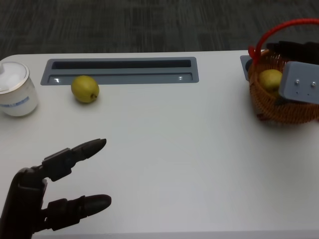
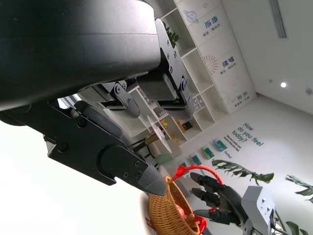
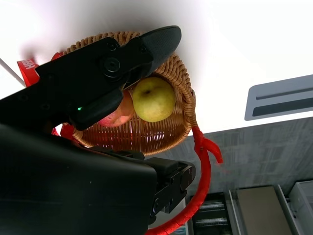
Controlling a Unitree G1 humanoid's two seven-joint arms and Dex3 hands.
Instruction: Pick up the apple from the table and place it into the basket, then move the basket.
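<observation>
A wicker basket (image 1: pixel 284 108) with a red handle (image 1: pixel 277 31) stands at the table's far right. My right hand (image 1: pixel 295 50) hovers over it, fingers spread and holding nothing; the left wrist view shows the right hand (image 2: pixel 217 198) beside the basket (image 2: pixel 168 213). In the right wrist view its fingers (image 3: pixel 112 63) reach across the basket (image 3: pixel 146 139), which holds a yellow-green fruit (image 3: pixel 153 99) and a red apple (image 3: pixel 116 116) partly hidden by a finger. My left hand (image 1: pixel 55 194) lies open at the near left. Another yellow-green fruit (image 1: pixel 84 88) sits on the table, far left.
A white lidded cup (image 1: pixel 15 89) stands at the far left edge. A grey recessed cable slot (image 1: pixel 119 71) runs along the table's back. A dark carpeted floor lies beyond the far edge.
</observation>
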